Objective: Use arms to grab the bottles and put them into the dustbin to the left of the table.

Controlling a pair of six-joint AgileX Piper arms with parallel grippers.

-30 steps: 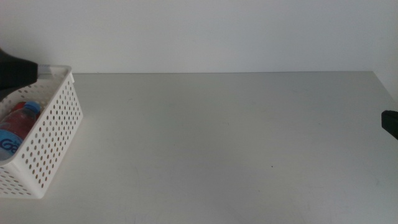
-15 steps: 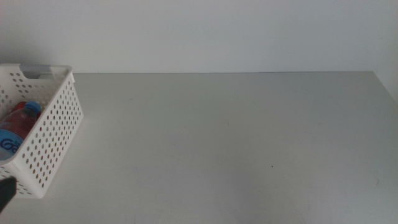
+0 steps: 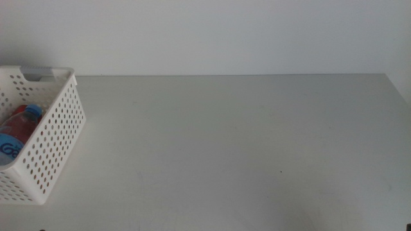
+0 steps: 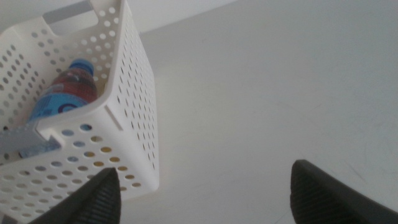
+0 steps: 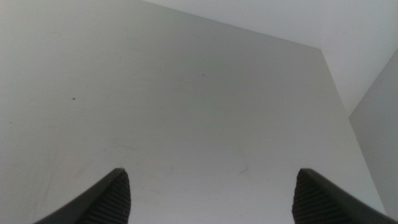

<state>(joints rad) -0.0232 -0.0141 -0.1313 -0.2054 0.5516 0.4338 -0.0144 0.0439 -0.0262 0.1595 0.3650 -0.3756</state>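
The white perforated dustbin (image 3: 54, 138) stands at the table's (image 3: 231, 141) left edge. Inside it lie the bottle of red drink with blue cap and label (image 3: 9, 149) and something red (image 3: 24, 123) beside it. In the left wrist view the dustbin (image 4: 134, 118) is close, with the blue-capped bottle (image 4: 65, 99) inside; yellow shows through its lower holes. My left gripper (image 4: 205, 199) is open and empty, beside the dustbin over bare table. My right gripper (image 5: 208, 199) is open and empty over bare table near the right edge. Neither arm shows in the middle view.
The table's far edge meets a plain white wall (image 3: 218, 35). The table's right edge (image 5: 348, 130) runs close to my right gripper. Nothing else stands on the tabletop.
The left arm, over the dustbin's far rim a second ago, drew back out of the middle view. The right gripper, then at the right edge, has also left that view.
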